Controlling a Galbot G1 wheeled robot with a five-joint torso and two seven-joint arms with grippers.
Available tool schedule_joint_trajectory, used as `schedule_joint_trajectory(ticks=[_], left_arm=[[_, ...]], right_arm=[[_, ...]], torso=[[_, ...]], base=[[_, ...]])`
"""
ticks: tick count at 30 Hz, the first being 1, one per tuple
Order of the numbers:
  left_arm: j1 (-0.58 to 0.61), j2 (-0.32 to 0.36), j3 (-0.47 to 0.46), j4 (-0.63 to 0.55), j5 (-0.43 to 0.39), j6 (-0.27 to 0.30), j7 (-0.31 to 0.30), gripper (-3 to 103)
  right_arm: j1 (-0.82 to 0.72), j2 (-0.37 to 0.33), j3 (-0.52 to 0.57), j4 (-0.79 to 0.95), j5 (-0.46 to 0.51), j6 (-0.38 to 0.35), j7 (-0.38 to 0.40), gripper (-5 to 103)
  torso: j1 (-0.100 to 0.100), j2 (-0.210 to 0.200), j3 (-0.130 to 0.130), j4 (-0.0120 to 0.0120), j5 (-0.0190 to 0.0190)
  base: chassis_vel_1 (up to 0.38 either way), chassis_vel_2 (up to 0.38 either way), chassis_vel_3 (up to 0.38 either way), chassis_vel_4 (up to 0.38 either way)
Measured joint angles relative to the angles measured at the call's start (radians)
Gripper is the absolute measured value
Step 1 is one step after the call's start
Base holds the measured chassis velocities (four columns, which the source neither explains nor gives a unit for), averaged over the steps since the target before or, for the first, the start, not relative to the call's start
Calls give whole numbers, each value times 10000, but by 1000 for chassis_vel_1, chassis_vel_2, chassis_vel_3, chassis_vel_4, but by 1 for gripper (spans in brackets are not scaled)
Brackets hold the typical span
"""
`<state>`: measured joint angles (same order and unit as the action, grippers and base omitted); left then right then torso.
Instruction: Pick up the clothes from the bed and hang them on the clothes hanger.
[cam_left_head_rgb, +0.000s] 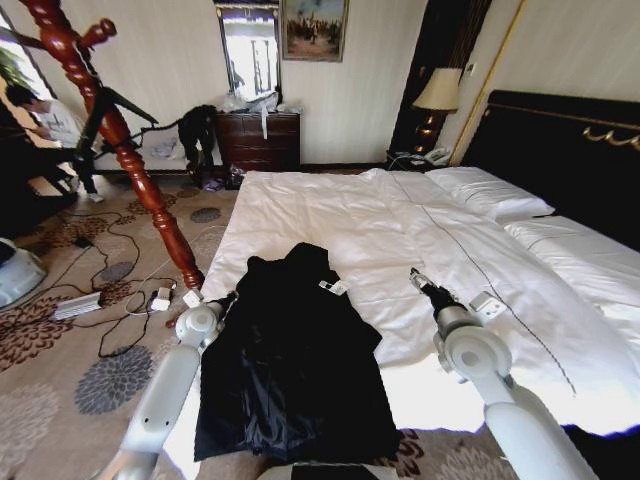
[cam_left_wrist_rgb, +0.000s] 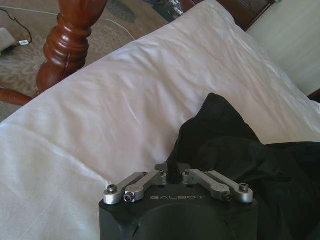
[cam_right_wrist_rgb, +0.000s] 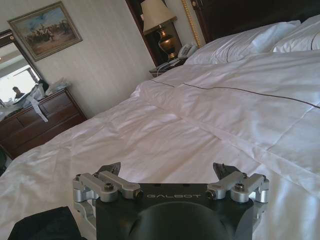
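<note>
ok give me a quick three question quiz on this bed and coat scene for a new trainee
1. True or false: the black coat already hangs on the wooden coat stand.
2. Which gripper is at the coat's edge? A) left gripper B) right gripper
3. Fill in: the right gripper hovers with its fingers ____ over the white duvet of the bed.

Key
1. False: it lies flat on the bed, near the foot end.
2. A: its fingers are together at a fold of the coat, though whether they grip cloth cannot be told.
3. open, with nothing between them.
</note>
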<state>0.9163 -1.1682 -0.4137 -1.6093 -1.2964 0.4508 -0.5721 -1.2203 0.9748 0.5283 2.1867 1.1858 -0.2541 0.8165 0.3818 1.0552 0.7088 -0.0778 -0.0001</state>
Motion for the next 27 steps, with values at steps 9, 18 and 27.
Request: schedule_joint_trajectory(ticks=[9,18,27], left_arm=[[366,418,16,-1008,25,-293,337,0],[508,1182,1074,-2773,591,-884,1531,0],[-805,1671,4202,-3087,1566,-1021,2116,0]], right_arm=[[-120,-22,158,54,134,-27,118,100],[-233,9,234,23,149,-28,146,100],[-459,30,423,50,139,-29,159,100]], torso=[[0,0,0,0,0],[-1,0,0,0,1],[0,1,0,-2,2]], base=[[0,0,0,0],[0,0,0,0],[0,0,0,0]])
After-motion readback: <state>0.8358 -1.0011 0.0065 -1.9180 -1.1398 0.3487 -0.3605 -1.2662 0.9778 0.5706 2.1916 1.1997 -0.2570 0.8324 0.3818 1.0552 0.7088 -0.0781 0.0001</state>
